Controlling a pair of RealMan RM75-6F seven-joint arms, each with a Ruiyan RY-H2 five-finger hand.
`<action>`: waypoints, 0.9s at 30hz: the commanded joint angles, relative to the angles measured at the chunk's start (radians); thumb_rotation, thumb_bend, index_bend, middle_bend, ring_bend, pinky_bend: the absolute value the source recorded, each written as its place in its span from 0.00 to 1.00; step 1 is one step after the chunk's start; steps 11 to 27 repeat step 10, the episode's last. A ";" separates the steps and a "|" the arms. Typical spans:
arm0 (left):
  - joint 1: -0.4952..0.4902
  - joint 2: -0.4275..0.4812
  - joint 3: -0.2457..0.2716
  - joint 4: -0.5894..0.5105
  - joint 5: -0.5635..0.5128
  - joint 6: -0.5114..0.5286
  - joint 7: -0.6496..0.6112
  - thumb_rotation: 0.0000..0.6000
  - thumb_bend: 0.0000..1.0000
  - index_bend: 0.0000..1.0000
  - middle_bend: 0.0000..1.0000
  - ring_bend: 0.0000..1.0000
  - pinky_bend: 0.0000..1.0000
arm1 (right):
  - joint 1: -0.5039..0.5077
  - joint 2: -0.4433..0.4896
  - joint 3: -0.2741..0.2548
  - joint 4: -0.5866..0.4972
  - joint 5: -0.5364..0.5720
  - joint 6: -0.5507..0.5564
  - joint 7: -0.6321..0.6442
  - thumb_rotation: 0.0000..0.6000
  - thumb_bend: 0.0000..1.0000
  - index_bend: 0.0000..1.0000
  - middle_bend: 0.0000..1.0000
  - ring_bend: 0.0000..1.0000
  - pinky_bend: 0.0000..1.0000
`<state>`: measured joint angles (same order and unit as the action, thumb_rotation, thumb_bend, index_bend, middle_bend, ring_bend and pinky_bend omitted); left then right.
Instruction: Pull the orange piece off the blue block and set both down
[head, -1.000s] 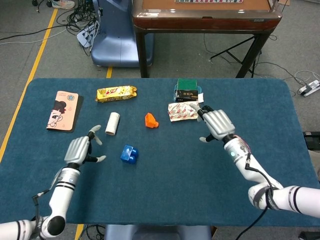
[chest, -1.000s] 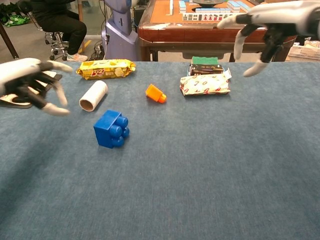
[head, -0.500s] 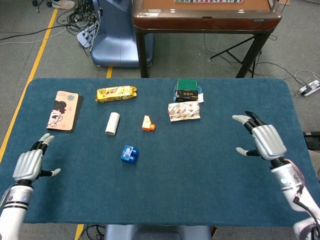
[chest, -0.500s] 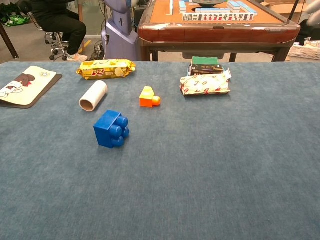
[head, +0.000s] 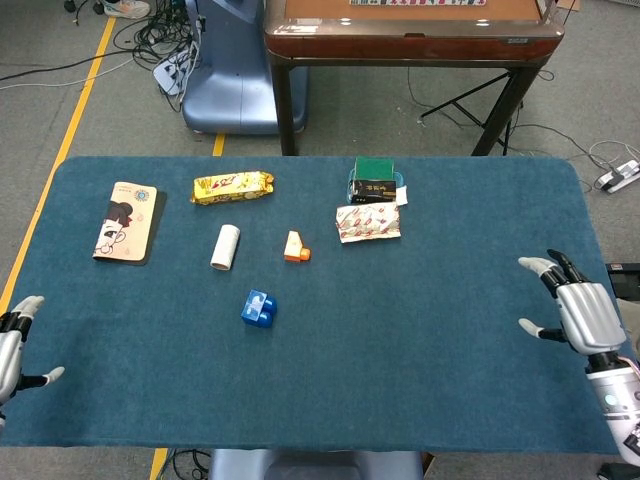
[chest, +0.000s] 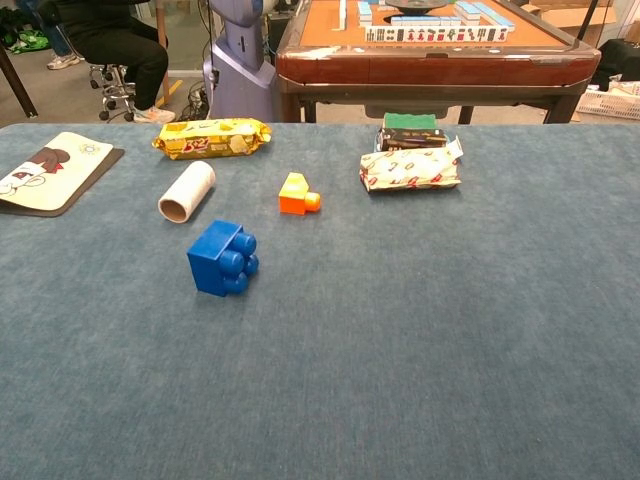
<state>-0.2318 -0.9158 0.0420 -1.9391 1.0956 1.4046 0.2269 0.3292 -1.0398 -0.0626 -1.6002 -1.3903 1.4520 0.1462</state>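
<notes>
**Both pieces down, hands parked at counter edges**

Right hand (head: 585, 315): fingers spread, empty, at far right counter edge. Left hand (head: 8, 348): only partly in frame at far left edge, fingers apart, nothing in them. Neither visible in chest view.

Small blue plastic studded block (head: 258, 306) lying on its side on the blue felt counter (head: 420, 340), studs facing toward the front-right in chest view. Small orange plastic piece with yellowish top face (head: 295, 247) sitting apart from it, further back and slightly right, stud pointing right. No contact between the two.

Key relation: both pieces left of centre, but only the blue block nearer the left hand, well apart from the right. Blue block closer to front edge than orange piece. No strong long axis on either.

Judged: separation done, both set down, task looks complete; no further reach needed.

Around them: white cardboard tube (head: 225, 246) just left of orange piece, yellow snack packet (head: 232, 185) behind it, pink cartoon notebook (head: 126, 221) far left, red-and-white wrapped packet (head: 367, 223) and green-topped dark box (head: 374, 180) back right.
</notes>
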 joint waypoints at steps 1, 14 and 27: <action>0.026 0.003 0.013 0.006 0.020 0.020 0.016 1.00 0.00 0.08 0.10 0.13 0.37 | -0.020 -0.005 0.009 0.007 -0.011 0.013 0.007 1.00 0.01 0.22 0.25 0.28 0.38; 0.078 -0.004 0.016 0.020 0.023 0.032 0.009 1.00 0.00 0.08 0.10 0.13 0.37 | -0.051 0.000 0.035 0.002 -0.038 0.004 0.012 1.00 0.00 0.23 0.25 0.28 0.38; 0.078 -0.004 0.016 0.020 0.023 0.032 0.009 1.00 0.00 0.08 0.10 0.13 0.37 | -0.051 0.000 0.035 0.002 -0.038 0.004 0.012 1.00 0.00 0.23 0.25 0.28 0.38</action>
